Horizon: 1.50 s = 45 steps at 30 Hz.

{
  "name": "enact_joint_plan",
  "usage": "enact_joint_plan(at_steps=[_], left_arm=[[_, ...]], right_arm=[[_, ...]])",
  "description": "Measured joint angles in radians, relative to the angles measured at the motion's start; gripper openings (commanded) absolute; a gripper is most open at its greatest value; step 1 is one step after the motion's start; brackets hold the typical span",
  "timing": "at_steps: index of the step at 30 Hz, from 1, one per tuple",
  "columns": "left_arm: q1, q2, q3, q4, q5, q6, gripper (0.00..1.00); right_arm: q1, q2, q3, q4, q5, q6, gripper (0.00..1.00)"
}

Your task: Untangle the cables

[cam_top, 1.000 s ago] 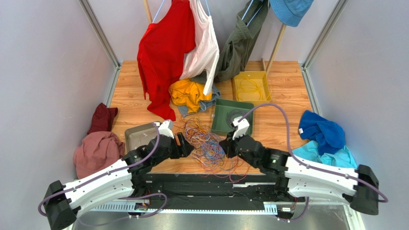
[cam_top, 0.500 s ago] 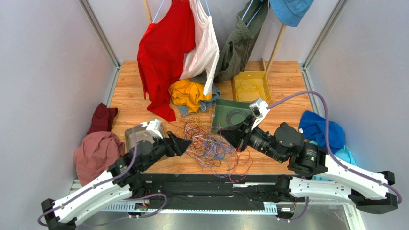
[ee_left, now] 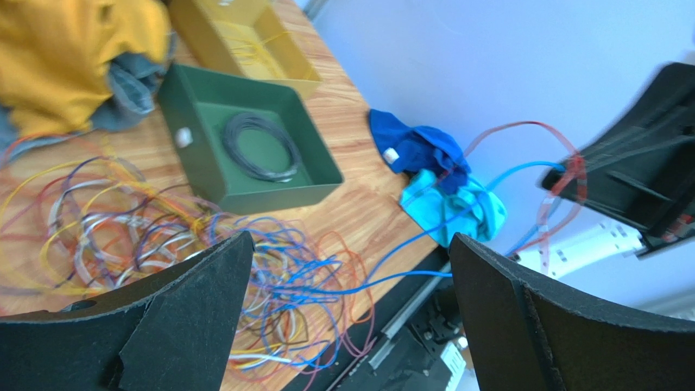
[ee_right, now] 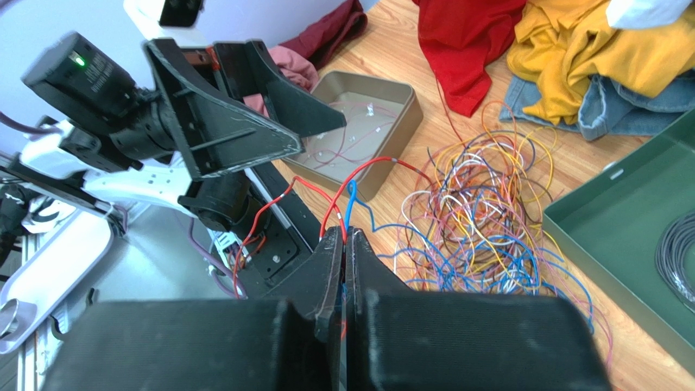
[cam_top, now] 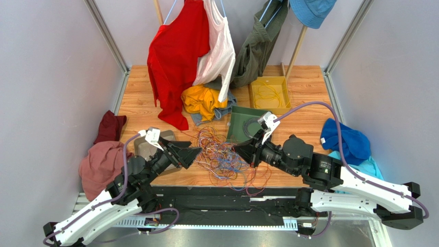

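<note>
Cables [cam_top: 226,157] heaped mid-table; right claw [cam_top: 238,150] at their 3 o'clock, clenched on red and blue strands; left claw [cam_top: 197,152] at 9 o'clock, spread wide

Bright, even, diffuse light leaves only soft, faint shadows. The left wrist view is motion-blurred, its cables [ee_left: 122,228] smeared; the other two views are sharp.

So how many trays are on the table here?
3: a yellow tray at the far side, a green tray just in front of it, and a grey tray left of the cables. None seems hidden.
</note>
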Motion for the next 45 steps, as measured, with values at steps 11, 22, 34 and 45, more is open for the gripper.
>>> enact_joint_plan(at_steps=[11, 22, 34, 45], left_arm=[[0.000, 0.162, -0.033, 0.306, 0.278, 0.041, 0.97], [-0.001, 0.261, -0.090, 0.455, 0.457, 0.024, 0.41], [-0.003, 0.188, 0.255, 0.037, 0.356, 0.117, 0.00], [-0.007, 0.374, 1.182, -0.372, -0.032, 0.316, 0.00]], right_arm=[[0.000, 0.004, -0.029, 0.001, -0.004, 0.005, 0.00], [0.000, 0.013, -0.045, 0.018, -0.005, 0.009, 0.00], [0.006, -0.032, -0.131, 0.043, 0.016, 0.025, 0.00], [0.006, -0.092, -0.352, 0.036, 0.089, 0.073, 0.00]])
